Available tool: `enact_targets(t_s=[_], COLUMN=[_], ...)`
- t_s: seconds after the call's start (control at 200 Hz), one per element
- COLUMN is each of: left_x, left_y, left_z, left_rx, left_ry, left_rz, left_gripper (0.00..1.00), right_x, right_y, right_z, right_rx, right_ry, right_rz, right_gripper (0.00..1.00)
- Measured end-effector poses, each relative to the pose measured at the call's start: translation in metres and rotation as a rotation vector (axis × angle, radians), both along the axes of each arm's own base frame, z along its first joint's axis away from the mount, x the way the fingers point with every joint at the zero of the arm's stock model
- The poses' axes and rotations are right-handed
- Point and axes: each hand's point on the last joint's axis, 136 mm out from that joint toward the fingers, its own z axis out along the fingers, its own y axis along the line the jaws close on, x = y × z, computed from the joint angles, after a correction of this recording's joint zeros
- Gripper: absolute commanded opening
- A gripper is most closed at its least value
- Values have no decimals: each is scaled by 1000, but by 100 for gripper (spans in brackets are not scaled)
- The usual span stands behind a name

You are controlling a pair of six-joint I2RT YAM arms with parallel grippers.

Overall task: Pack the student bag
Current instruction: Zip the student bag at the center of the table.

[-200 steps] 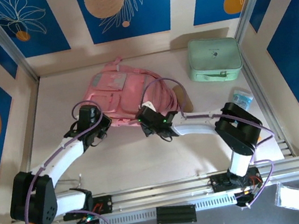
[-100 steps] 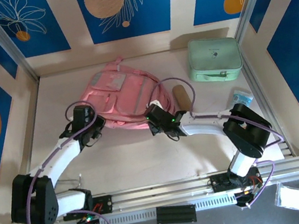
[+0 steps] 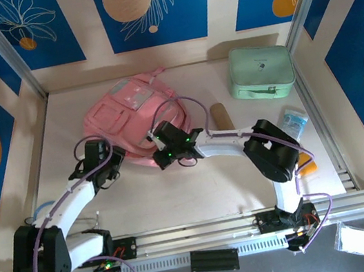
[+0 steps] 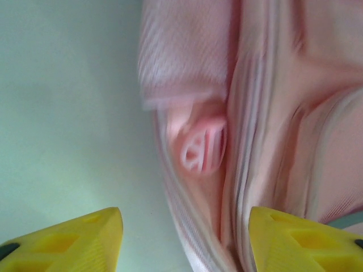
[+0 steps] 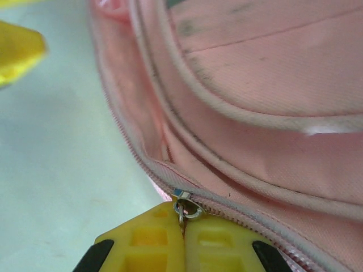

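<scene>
Your right claw (image 5: 182,225) is pinching the zip pull (image 5: 186,208) on the bag's (image 3: 132,109) near edge. Your left claw (image 4: 184,229) is spread astride the bag's near-left edge; the bag lies just beyond both.

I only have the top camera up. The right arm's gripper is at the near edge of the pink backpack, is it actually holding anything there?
Observer: Yes. In the right wrist view the right gripper is shut on the metal zipper pull of the pink backpack.
Operator: And the left one, beside the bag?
Observer: In the left wrist view the left gripper is open and holds nothing; the backpack's edge lies between its fingers.
</scene>
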Motion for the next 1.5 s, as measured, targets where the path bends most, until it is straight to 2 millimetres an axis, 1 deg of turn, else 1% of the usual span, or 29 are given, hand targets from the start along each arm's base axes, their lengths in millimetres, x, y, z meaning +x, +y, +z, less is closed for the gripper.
enact_targets(t_s=[0.06,0.14,0.275,0.385,0.47,0.585,0.67,0.765,0.855,0.93,1.03,1.1,1.24,1.355,1.435,1.5], left_x=[-4,-7,-5,-1,2,8,9,12,14,13,14,15,15,15,14,14], left_y=[-4,-7,-12,-20,-25,-29,-31,-33,-34,-35,-36,-36,-36,-38,-37,-37], left_z=[-3,-6,-6,-3,-5,-14,-21,-24,-28,-31,-30,-29,-28,-26,-26,-26], left_rx=[-24,-57,-101,-124,-143,-155,-169,-180,-183,-184,-190,-189,-183,-180,-175,-171], left_ry=[9,11,-1,-18,-23,-8,6,5,7,17,11,8,2,-5,-4,-5], left_rz=[6,22,42,46,49,61,77,83,84,88,89,87,76,67,63,59], left_gripper=[67,68,68,66,60,50,44,33,21,12,6,0,0,0,0,0], right_x=[-1,-5,-9,-12,-14,-15,-16,-16,-15,-12,-9,-6,1,8,12,13], right_y=[11,20,22,22,22,21,21,19,13,5,-7,-20,-53,-74,-80,-81], right_z=[4,7,7,7,6,5,5,2,-3,-7,-7,-5,0,1,0,-1], right_rx=[21,42,54,55,51,51,50,40,11,-21,-62,-91,-137,-162,-170,-173], right_ry=[7,19,40,51,59,67,73,76,76,66,54,39,20,12,19,21], right_rz=[23,49,69,76,79,83,81,77,52,25,-25,-72,-165,-219,-235,-237], right_gripper=[0,0,0,0,0,0,0,0,0,0,0,1,6,9,12,13])
